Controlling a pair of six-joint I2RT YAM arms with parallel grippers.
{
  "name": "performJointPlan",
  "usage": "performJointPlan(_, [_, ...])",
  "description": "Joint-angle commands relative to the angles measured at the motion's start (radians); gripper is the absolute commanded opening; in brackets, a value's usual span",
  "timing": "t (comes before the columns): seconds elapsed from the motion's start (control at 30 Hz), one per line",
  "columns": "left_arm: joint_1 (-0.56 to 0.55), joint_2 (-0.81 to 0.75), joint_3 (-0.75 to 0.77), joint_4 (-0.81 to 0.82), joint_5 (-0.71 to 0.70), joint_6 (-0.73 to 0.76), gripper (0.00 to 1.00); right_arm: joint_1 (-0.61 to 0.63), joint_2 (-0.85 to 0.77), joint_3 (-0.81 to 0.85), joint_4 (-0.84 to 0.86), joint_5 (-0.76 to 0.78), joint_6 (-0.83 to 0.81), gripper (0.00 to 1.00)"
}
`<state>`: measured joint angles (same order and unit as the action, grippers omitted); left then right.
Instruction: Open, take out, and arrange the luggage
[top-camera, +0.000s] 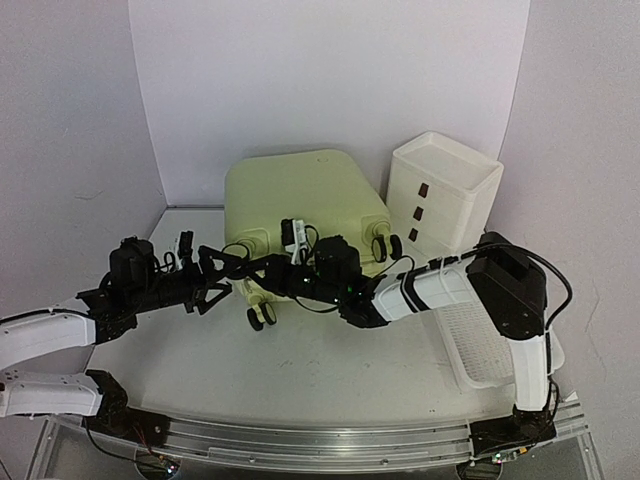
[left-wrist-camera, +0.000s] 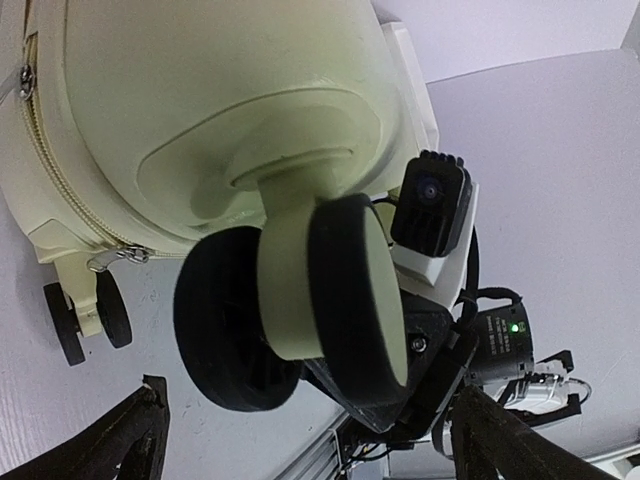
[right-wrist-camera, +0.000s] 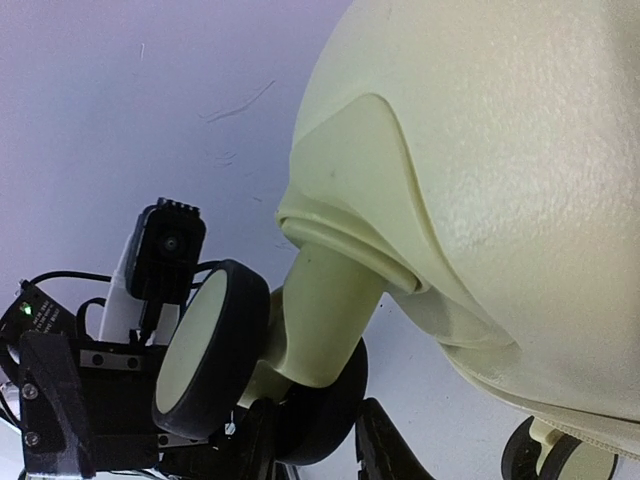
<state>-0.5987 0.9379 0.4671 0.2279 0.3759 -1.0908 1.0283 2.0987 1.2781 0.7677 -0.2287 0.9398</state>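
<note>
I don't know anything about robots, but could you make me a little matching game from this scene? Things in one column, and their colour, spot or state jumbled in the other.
Things:
1. luggage
2. drawer box
3. mesh basket
4. left claw

Descriptions:
A. open wide, close to a black wheel
B. pale yellow-green, biggest thing on the table
C. white, upright, with dark handles, at the back right
D. white, low, lying beneath the right arm

Pairs: 1-B, 2-C, 3-D, 4-A
</note>
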Motion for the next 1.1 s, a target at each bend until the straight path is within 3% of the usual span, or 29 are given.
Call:
performJointPlan(0.0, [0.047, 0.023, -0.019, 0.211, 0.043, -0.114, 1.0, 0.037, -0.003, 0.056, 0.139, -0.093, 0.018, 0.28])
performJointPlan(0.57, [0.094, 0.131, 0.014, 0.327, 0.11, -0.205, 0.96, 0.037, -0.012, 0.042, 0.147, -0.082, 0.001, 0.28])
performJointPlan(0.67, [0.093, 0.14, 0.022, 0.336, 0.108, -0.205, 0.83, 0.036, -0.013, 0.037, 0.147, -0.079, -0.002, 0.28])
performJointPlan(0.8, [0.094, 0.142, 0.03, 0.336, 0.088, -0.203, 0.55, 0.037, -0.014, 0.031, 0.148, -0.077, -0.012, 0.28])
performJointPlan(1.0, [0.094, 0.189, 0.064, 0.339, 0.102, -0.202, 0.39, 0.036, -0.024, 0.005, 0.147, -0.061, -0.041, 0.34])
performJointPlan(1.07, [0.094, 0.194, 0.074, 0.337, 0.103, -0.186, 0.17, 0.036, -0.039, -0.029, 0.147, -0.033, -0.063, 0.39])
